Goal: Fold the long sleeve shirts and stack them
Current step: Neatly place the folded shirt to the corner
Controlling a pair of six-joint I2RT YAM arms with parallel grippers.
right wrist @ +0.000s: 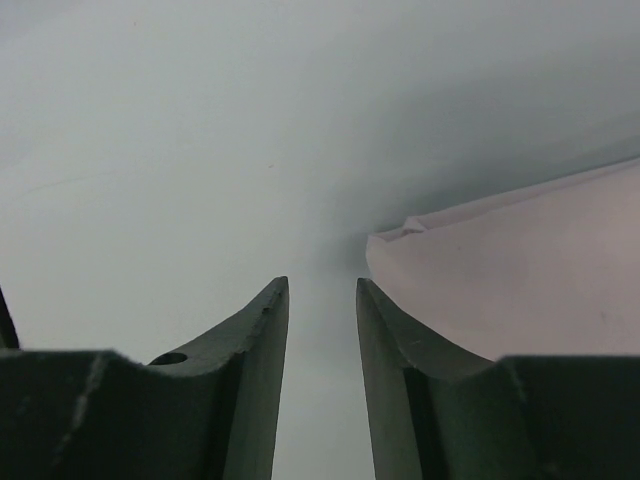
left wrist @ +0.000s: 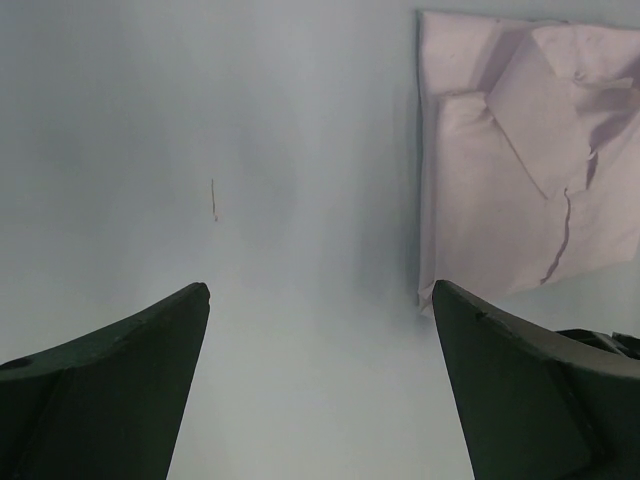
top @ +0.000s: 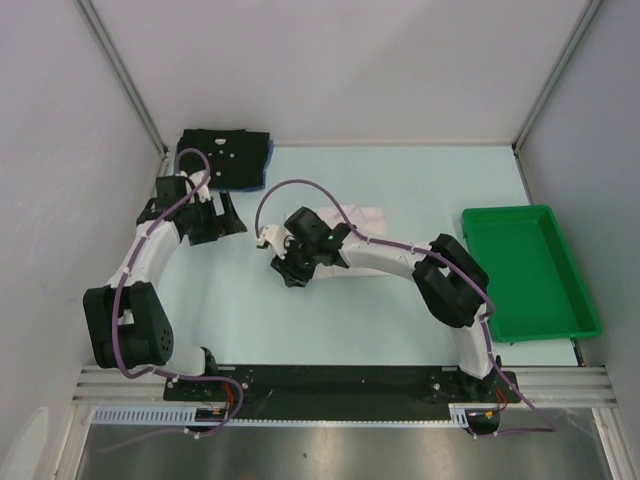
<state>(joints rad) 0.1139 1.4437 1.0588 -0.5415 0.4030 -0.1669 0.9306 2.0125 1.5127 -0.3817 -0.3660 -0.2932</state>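
My left gripper [left wrist: 320, 288] stood wide apart over the table [left wrist: 150, 100], the white shirt [left wrist: 520, 170] folded at upper right. My right gripper [right wrist: 322, 282] was nearly together, its narrow gap empty, with that shirt's corner just right of it. Overhead, the black shirt [top: 225, 158] lay upper left.

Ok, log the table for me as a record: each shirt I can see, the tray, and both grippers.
white shirt: folded, middle of the table
black shirt: folded, far left corner
green tray: right side, nothing in it
left gripper: wide open above bare table
right gripper: jaws close together, slim gap with nothing in it, at the white shirt's edge
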